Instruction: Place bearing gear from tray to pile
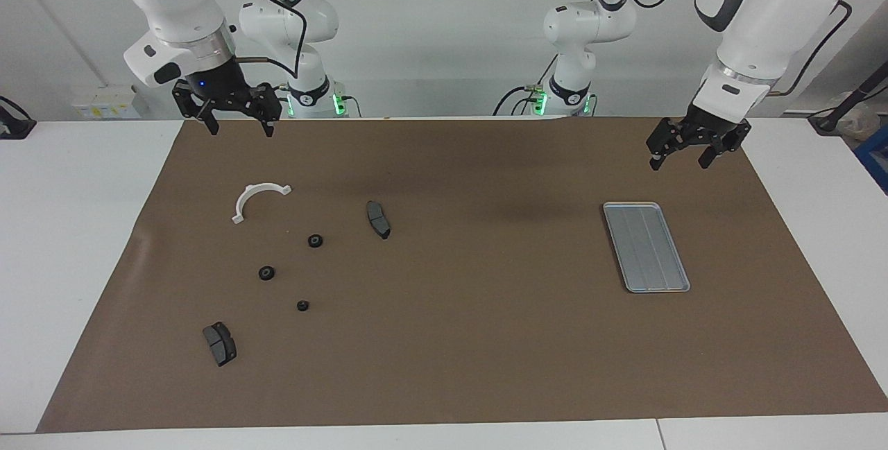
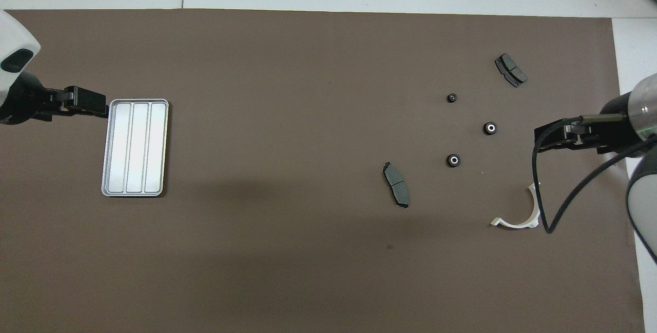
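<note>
The silver tray (image 1: pixel 646 247) lies empty on the brown mat toward the left arm's end; it also shows in the overhead view (image 2: pixel 135 147). Three small black bearing gears (image 1: pixel 316 240) (image 1: pixel 266 273) (image 1: pixel 302 306) lie on the mat in the pile toward the right arm's end, between two dark brake pads (image 1: pixel 378 219) (image 1: pixel 219 343) and a white bracket (image 1: pixel 258 197). My left gripper (image 1: pixel 681 157) hangs open and empty over the mat beside the tray. My right gripper (image 1: pixel 239 127) hangs open and empty over the mat's edge by the bracket.
The brown mat (image 1: pixel 485 339) covers most of the white table. In the overhead view the gears (image 2: pixel 453 160) (image 2: pixel 490 128) (image 2: pixel 451 98) lie spread apart. A black cable (image 2: pixel 539 189) loops down from the right arm over the bracket (image 2: pixel 523 217).
</note>
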